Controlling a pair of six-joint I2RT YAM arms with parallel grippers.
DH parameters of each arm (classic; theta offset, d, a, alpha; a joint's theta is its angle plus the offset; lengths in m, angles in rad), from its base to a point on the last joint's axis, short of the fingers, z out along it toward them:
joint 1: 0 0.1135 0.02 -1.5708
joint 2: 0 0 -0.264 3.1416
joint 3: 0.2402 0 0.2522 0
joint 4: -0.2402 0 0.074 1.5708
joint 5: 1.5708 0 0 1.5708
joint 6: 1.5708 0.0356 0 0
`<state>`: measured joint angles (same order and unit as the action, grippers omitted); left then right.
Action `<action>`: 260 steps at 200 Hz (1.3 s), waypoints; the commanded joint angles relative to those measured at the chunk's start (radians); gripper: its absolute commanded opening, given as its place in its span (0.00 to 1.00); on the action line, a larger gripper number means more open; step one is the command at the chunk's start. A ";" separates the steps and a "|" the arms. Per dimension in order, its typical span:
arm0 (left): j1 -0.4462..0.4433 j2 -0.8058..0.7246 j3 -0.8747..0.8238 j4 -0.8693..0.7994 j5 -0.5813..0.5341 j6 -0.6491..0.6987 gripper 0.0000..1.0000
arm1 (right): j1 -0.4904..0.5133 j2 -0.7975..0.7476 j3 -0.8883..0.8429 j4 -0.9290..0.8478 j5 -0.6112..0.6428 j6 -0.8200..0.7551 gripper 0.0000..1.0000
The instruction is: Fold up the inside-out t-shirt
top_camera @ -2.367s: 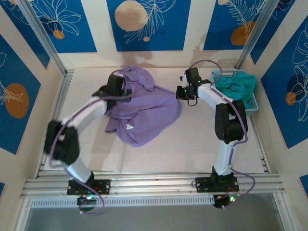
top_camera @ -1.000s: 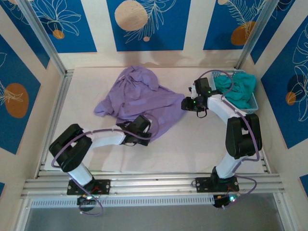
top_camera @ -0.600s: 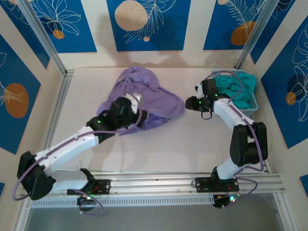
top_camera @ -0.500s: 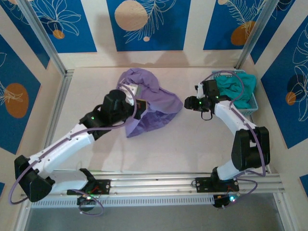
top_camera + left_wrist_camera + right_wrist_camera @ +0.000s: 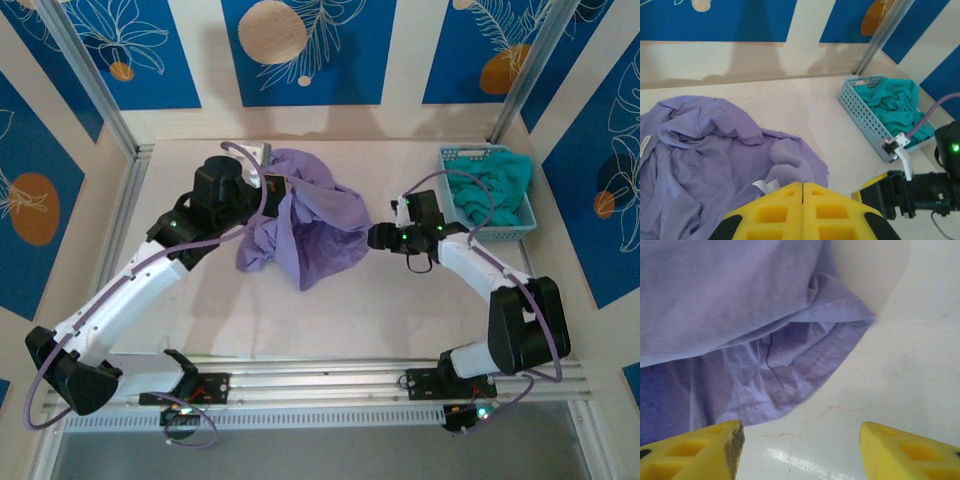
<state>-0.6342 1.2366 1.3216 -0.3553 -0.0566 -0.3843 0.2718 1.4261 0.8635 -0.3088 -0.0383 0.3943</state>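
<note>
The inside-out t-shirt is a lavender bundle lifted at its back left, with the rest draping down onto the table. My left gripper is shut on a fold of it at the top; in the left wrist view the yellow fingertips meet with cloth and a white tag rising to them. My right gripper hangs open just right of the shirt's edge. From the right wrist, its gripper stands wide apart over bare table, the stitched hem just ahead of it.
A light-blue basket holding a teal-green garment stands at the back right, also seen from the left wrist as basket. Walls with metal posts close in the table on three sides.
My left gripper has swung up, lifting the shirt into a hanging bundle. My right gripper has moved toward the front and opened wider.
</note>
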 commanded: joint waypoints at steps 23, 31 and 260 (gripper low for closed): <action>0.033 -0.005 0.027 0.044 0.038 -0.043 0.00 | 0.113 0.158 0.044 0.020 0.027 0.111 0.59; 0.036 -0.006 0.025 0.040 0.037 -0.043 0.00 | 0.130 0.191 0.069 0.000 0.054 0.108 0.59; 0.285 -0.117 0.213 -0.078 -0.217 0.064 0.00 | -0.063 -0.158 0.463 -0.294 0.292 -0.104 0.00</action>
<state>-0.3996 1.1542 1.3872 -0.4301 -0.1913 -0.3641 0.2829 1.4364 1.1908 -0.5415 0.3080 0.3393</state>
